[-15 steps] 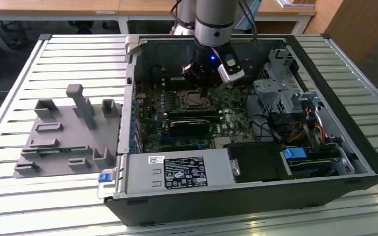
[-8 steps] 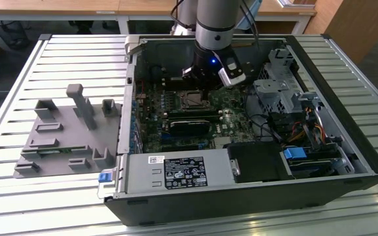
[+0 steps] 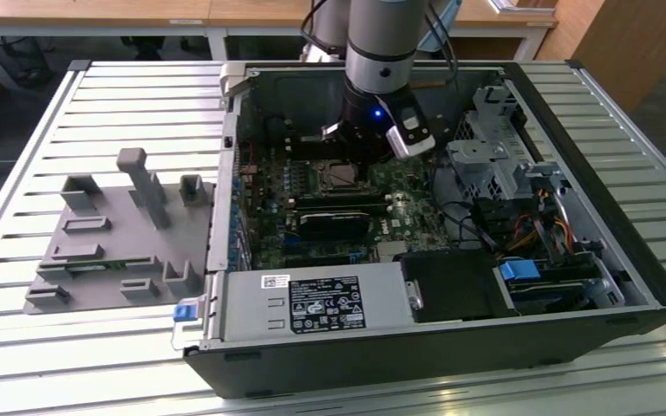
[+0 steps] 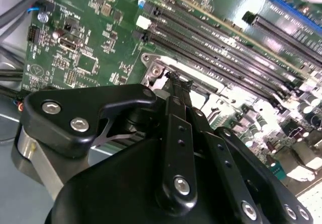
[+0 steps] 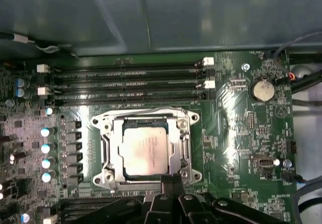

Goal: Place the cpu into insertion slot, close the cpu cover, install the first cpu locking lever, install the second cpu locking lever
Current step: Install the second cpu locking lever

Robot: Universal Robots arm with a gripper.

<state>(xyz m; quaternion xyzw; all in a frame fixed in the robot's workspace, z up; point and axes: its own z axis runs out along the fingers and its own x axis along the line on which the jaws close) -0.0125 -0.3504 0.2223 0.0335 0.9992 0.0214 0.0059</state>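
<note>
Open computer case (image 3: 610,286), lying on its side on a slatted metal table (image 3: 101,95). Motherboard (image 5: 236,128) green, facing up inside.

Arm (image 3: 381,43): reaches straight down into the case from above, over the socket area.

Gripper (image 5: 168,183): black, fingers drawn together to a narrow tip at the edge of the socket frame. Nothing seen held between them; in the second wrist view the tip (image 4: 177,85) sits right at the frame's rim.

Cpu (image 5: 145,151): silvery square top, seated flat in the slot (image 5: 111,151).

Cover (image 5: 176,148): metal frame lying down around the cpu, its window showing the chip top.

Levers: cannot tell from here whether either one is latched.

Memory slots (image 5: 126,83): four long black rows, just beside the socket, on the side away from the gripper.

Coin battery (image 5: 261,89): round, near the board's edge.

Grey holder (image 3: 114,243): moulded fixture with upright posts, on the table to the exterior view's left of the case.

Power supply (image 3: 310,303): labelled box at the near end of the case.
</note>
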